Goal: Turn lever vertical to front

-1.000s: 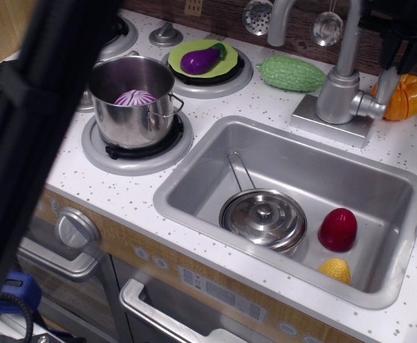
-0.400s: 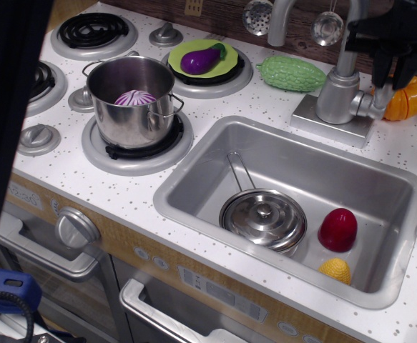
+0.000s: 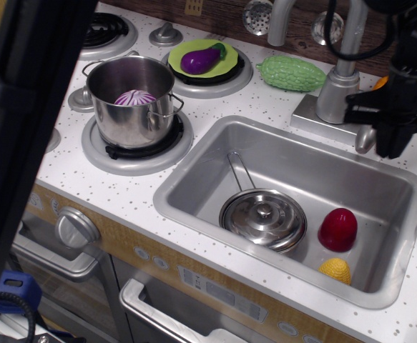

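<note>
The grey faucet point(image 3: 335, 96) stands behind the sink's back rim, its tall spout rising out of frame. The lever point(image 3: 365, 138), a short silver rod with a rounded tip, juts from the faucet's base on the right and points down toward the front, over the sink's back edge. My black gripper point(image 3: 393, 146) hangs right beside the lever, on its right, with the fingers pointing down. The fingers merge into one dark mass, so the gap between them does not show. Whether they touch the lever is unclear.
The sink point(image 3: 187, 214) holds a lidded steel pan point(image 3: 263, 218), a red toy point(image 3: 337, 229) and a yellow one point(image 3: 335, 270). A green gourd point(image 3: 292, 73) lies left of the faucet. A steel pot point(image 3: 133, 100) sits on a burner. A dark blurred bar point(image 3: 22, 143) blocks the left.
The gripper came down and forward from beside the faucet's body to the sink's back edge. The lever swung with it from pointing up to pointing toward the front.
</note>
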Motion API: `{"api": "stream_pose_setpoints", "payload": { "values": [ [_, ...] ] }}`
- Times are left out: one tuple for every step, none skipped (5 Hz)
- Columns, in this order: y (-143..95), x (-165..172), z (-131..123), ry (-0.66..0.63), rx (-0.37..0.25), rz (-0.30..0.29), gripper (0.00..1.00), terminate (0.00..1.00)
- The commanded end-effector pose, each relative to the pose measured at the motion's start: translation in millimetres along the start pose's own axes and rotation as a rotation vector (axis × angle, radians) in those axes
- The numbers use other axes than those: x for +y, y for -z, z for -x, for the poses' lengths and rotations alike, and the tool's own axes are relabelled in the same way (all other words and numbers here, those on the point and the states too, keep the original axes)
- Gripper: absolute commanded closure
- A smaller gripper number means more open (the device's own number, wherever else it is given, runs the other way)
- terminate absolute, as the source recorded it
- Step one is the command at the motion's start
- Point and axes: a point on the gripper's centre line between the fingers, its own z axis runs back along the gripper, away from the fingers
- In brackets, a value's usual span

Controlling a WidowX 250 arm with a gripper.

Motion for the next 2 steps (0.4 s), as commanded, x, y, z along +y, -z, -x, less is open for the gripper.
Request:
{"api": "stream_pose_setpoints", "payload": {
  "values": [
    [-29,-2,-13,0.015,-0.051,0.002,0.0,0.0],
    [-48,-6,-12,0.037,-0.058,-0.065,0.0,1.0]
  ]
}}
